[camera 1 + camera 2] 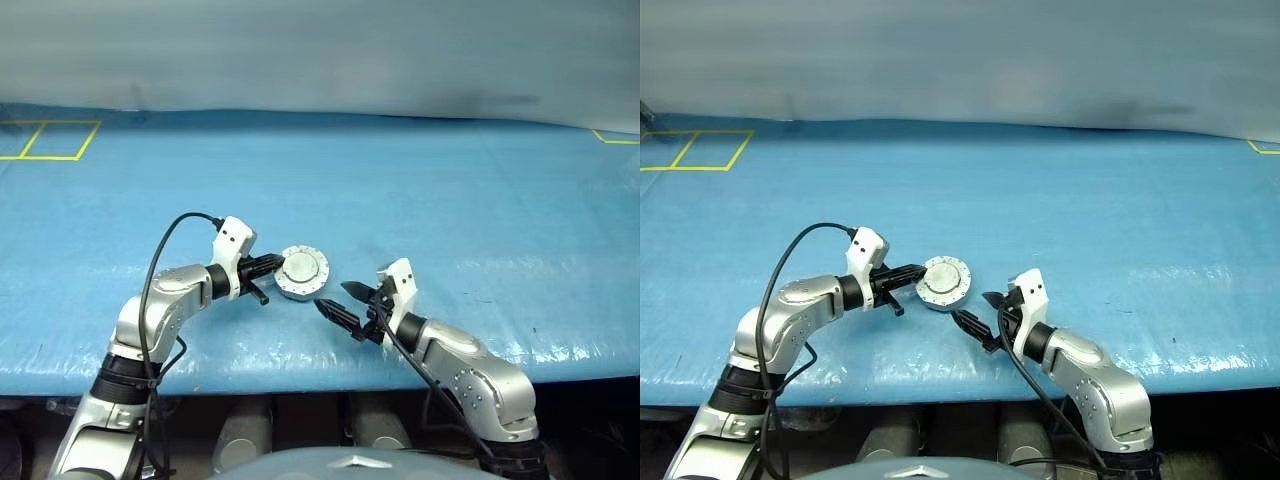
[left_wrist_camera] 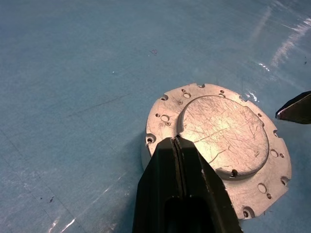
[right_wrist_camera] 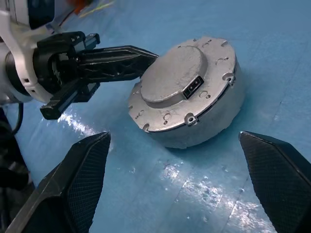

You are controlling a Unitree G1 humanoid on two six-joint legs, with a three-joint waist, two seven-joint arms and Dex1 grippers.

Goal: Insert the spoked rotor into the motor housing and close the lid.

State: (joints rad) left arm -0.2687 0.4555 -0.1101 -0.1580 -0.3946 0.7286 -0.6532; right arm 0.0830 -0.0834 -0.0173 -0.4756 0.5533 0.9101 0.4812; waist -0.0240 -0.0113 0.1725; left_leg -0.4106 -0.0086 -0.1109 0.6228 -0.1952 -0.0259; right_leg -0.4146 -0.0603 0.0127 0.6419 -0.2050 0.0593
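Observation:
The motor housing point(image 1: 300, 290) is a round grey metal puck lying on the blue table. The lid point(image 3: 170, 80) lies down flat on top of it, plain face with raised centre upward. The spoked rotor is hidden. My left gripper point(image 1: 279, 265) is shut, and its fingertips point(image 2: 174, 141) touch the lid's rim on the housing's left side. My right gripper point(image 1: 332, 295) stands open just right of and nearer than the housing, a small gap away, with nothing between its fingers point(image 3: 80, 182).
The blue table cover reaches far back and to both sides. Yellow tape lines point(image 1: 50, 140) mark the far left corner, and another piece point(image 1: 615, 138) the far right. The table's front edge point(image 1: 320, 372) runs just under both forearms.

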